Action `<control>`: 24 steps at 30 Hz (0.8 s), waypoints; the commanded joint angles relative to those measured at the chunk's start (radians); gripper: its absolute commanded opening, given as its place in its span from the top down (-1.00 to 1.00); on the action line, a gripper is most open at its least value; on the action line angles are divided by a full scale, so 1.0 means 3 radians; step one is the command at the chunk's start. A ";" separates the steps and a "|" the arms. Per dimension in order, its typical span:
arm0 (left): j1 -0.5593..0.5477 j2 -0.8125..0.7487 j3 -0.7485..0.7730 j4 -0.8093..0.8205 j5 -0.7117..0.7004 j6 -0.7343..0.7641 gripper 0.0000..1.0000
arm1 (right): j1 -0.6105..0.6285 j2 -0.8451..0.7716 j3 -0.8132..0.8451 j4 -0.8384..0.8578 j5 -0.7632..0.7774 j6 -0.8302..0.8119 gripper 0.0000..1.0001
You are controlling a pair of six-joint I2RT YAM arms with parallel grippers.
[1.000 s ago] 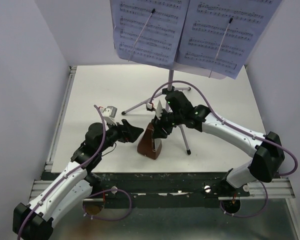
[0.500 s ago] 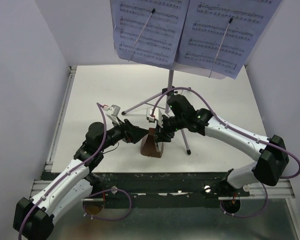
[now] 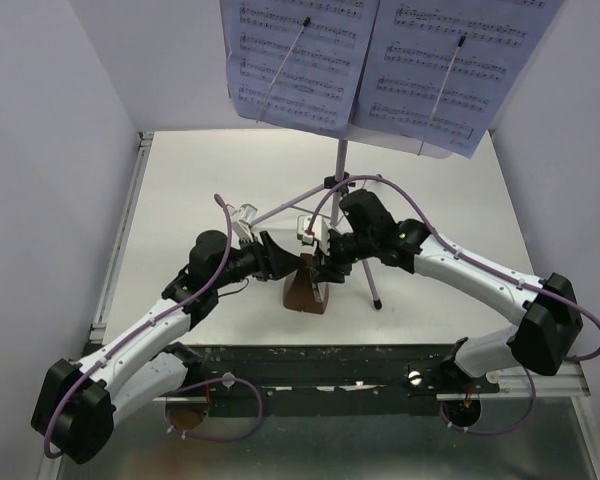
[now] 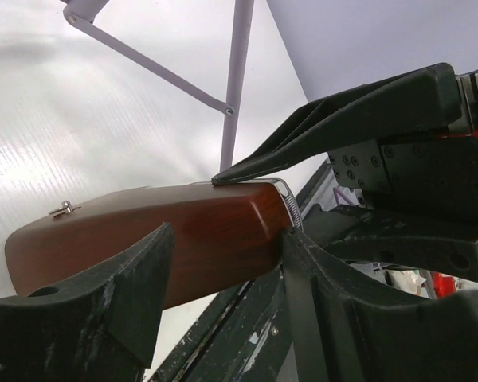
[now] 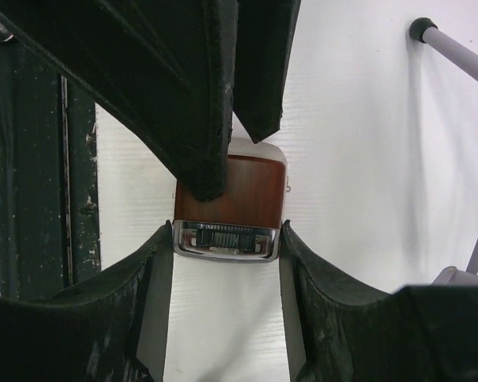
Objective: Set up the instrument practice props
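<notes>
The brown pyramid-shaped metronome (image 3: 302,292) stands on the white table just in front of the stand's tripod. My right gripper (image 3: 323,265) comes at it from the right. In the right wrist view my right gripper (image 5: 227,231) is shut on the metal top of the metronome (image 5: 239,199), a pad on either side. My left gripper (image 3: 280,258) reaches in from the left. In the left wrist view my left gripper (image 4: 223,239) has both fingers against the wooden body of the metronome (image 4: 143,231). The music stand (image 3: 342,165) holds lavender sheet-music pages (image 3: 300,60) at the back.
Thin tripod legs (image 3: 365,270) spread across the table close behind and to the right of the metronome; one leg (image 4: 239,79) shows just beyond it, and a rubber foot (image 5: 421,29) lies near my right gripper. The table's dark front rail (image 3: 330,355) runs just below.
My left arm has reached right to the metronome and narrowed its jaws onto it. The right gripper has shifted the metronome slightly and stood it straighter.
</notes>
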 commanded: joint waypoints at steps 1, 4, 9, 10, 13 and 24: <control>-0.0013 0.0153 -0.0087 -0.0640 -0.0296 0.0221 -0.27 | 0.0011 -0.0088 -0.0204 -0.0071 0.0243 -0.0247 0.66; -0.0013 0.0113 -0.0230 -0.0650 -0.0347 0.0200 -0.26 | 0.0011 -0.0185 -0.0311 -0.0060 0.0295 -0.0267 0.68; -0.0013 -0.0163 -0.0261 -0.0569 -0.0301 0.0470 -0.37 | 0.0001 -0.0359 -0.0567 -0.0020 0.0208 -0.0369 0.70; -0.0013 -0.0240 -0.0200 -0.0548 -0.0235 0.0654 -0.43 | 0.0001 -0.0374 -0.0593 -0.0024 0.0172 -0.0395 0.70; -0.0013 -0.0480 0.0045 -0.0603 0.0041 0.1364 -0.71 | 0.0006 -0.0349 -0.0593 -0.0096 0.0039 -0.0573 0.71; -0.0018 -0.0318 0.0317 -0.1222 0.1417 0.4146 -0.87 | -0.0086 0.0178 0.0209 -0.0996 -0.0641 -0.1392 0.81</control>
